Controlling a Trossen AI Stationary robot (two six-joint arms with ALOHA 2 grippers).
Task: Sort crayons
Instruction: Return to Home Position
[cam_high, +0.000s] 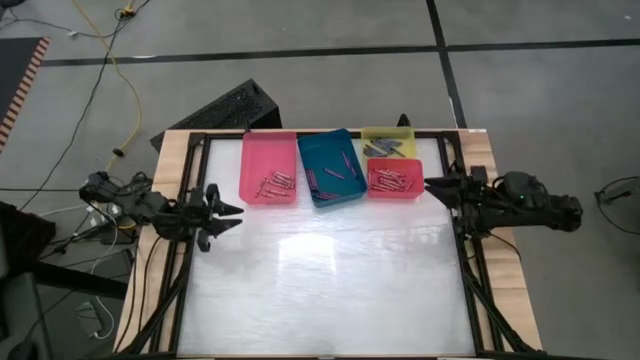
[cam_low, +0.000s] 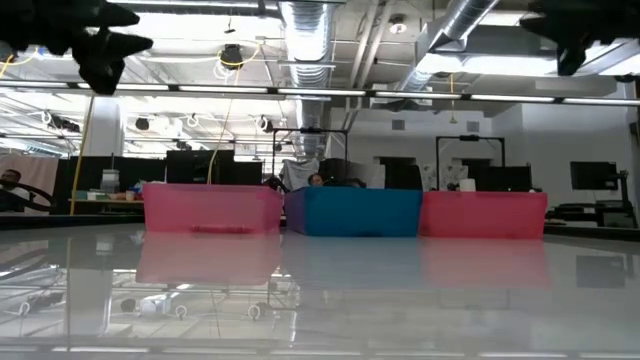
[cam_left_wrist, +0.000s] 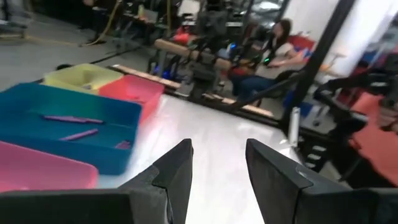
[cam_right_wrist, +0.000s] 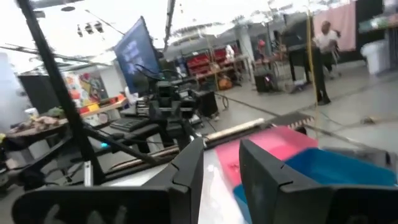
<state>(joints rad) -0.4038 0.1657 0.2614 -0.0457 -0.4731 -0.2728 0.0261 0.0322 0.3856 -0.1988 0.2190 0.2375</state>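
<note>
The crayons (cam_high: 277, 183) lie in four trays (cam_high: 262, 150) at the counter's (cam_high: 320, 290) far edge. The left end effector (cam_high: 234, 211) and right end effector (cam_high: 430, 185) hover released and empty at opposite sides.

Crayons (cam_high: 278, 183) lie in trays (cam_high: 265, 155) along the table's (cam_high: 320, 280) far edge.
</note>
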